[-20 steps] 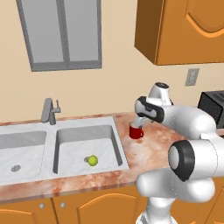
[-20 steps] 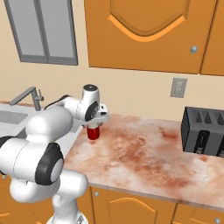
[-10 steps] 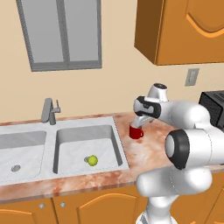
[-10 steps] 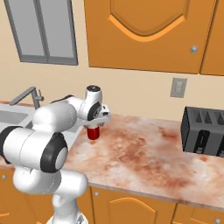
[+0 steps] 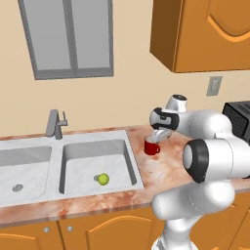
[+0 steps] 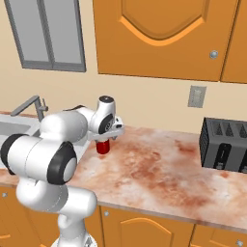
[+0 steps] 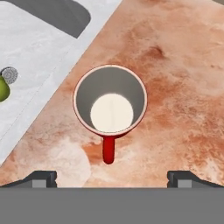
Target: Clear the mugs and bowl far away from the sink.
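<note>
A small red mug [image 5: 152,147] stands upright on the marbled counter just right of the sink [image 5: 83,157]. In the hand view I look straight down into the mug [image 7: 109,100]; its inside is pale and its handle points toward the bottom edge. My gripper [image 7: 111,178] hangs directly above it, open, with the fingertips [image 7: 41,177] far apart and touching nothing. From the right base view the gripper [image 6: 104,138] sits just over the mug [image 6: 102,147]. The bowl is out of view.
A yellow-green ball [image 5: 103,179] lies in the sink's right basin, with the faucet [image 5: 53,124] behind. A dark toaster [image 6: 224,149] stands at the counter's far right. Bare counter [image 6: 159,164] stretches between mug and toaster. Wall cabinets hang overhead.
The arm's upper links have swung round a little while the hand stays over the mug. The mug and the ball have not moved.
</note>
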### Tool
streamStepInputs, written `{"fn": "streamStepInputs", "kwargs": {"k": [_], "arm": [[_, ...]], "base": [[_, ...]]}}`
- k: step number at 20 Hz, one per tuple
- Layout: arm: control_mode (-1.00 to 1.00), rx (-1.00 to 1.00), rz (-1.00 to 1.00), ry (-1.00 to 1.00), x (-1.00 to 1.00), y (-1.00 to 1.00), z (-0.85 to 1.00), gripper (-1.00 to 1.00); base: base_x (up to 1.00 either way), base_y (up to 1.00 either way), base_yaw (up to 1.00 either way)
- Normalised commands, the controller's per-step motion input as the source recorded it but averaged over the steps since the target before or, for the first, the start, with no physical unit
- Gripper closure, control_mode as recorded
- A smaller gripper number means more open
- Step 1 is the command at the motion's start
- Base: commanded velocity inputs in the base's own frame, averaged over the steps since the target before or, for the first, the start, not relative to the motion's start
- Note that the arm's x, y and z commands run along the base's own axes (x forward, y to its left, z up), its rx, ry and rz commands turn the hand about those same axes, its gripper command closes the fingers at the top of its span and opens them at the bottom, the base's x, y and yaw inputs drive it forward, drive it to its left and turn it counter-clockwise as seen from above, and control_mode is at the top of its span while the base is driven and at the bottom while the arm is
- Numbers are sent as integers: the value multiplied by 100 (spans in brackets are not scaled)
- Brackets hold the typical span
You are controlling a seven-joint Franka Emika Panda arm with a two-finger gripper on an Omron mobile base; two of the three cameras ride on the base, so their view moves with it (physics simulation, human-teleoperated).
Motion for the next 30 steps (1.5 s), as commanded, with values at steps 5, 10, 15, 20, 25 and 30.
{"fn": "streamStepInputs", "kwargs": {"k": [5,10,15,20,25,30], "arm": [[-100,0,2,1,0,0,-14,-100],[-100,0,2,0,0,0,-22,-100],[-100,0,0,0,0,0,-13,-100],[-100,0,0,0,0,0,-18,-100],[-100,0,0,0,0,0,-20,-100],[-100,0,0,0,3,0,-16,-100]], "base": [[0,0,0],[0,0,0],[0,0,0],[0,0,0],[0,0,0],[0,0,0]]}}
